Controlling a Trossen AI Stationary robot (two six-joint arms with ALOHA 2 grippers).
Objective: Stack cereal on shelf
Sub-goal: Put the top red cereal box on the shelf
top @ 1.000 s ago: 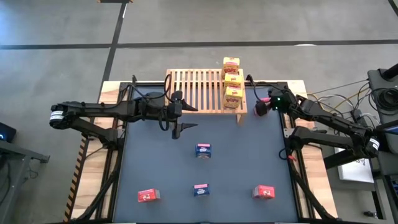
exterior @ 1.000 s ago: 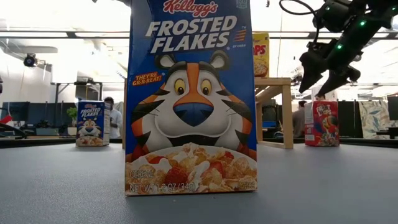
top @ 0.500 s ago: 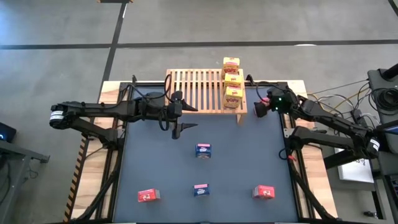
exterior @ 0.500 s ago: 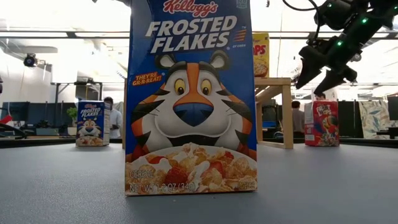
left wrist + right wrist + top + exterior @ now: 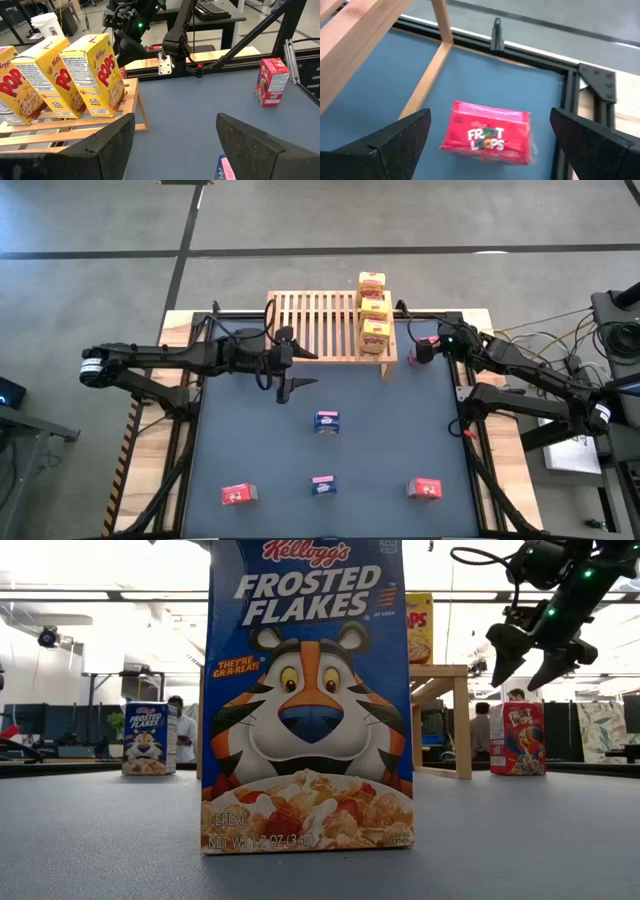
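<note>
The shelf (image 5: 330,327), that pale slatted rack, sits at the far edge of the dark blue table (image 5: 390,440), and it is our landmark. Three yellow Pops boxes (image 5: 375,312) stand in a row along its right end, touching one another.

The left arm (image 5: 170,360) reaches in from the shelf's left side, and the left gripper (image 5: 290,365) hangs just off the shelf's front left corner, fingers parted with nothing between them. Its wrist view looks across the shelf's front rail at those yellow boxes (image 5: 75,75).

The right arm (image 5: 530,375) stretches in from the other side. The right gripper (image 5: 422,350) hovers just off the shelf's right front leg, jaws spread wide and holding nothing, directly above a red Froot Loops box (image 5: 490,132) standing on the table beside that leg.

In front of the shelf, one blue Frosted Flakes box (image 5: 327,421) stands near the table's middle. Further forward, well apart from the shelf, a second blue box (image 5: 323,485) sits between two red ones, one to the left (image 5: 238,494) and one to the right (image 5: 424,488).
</note>
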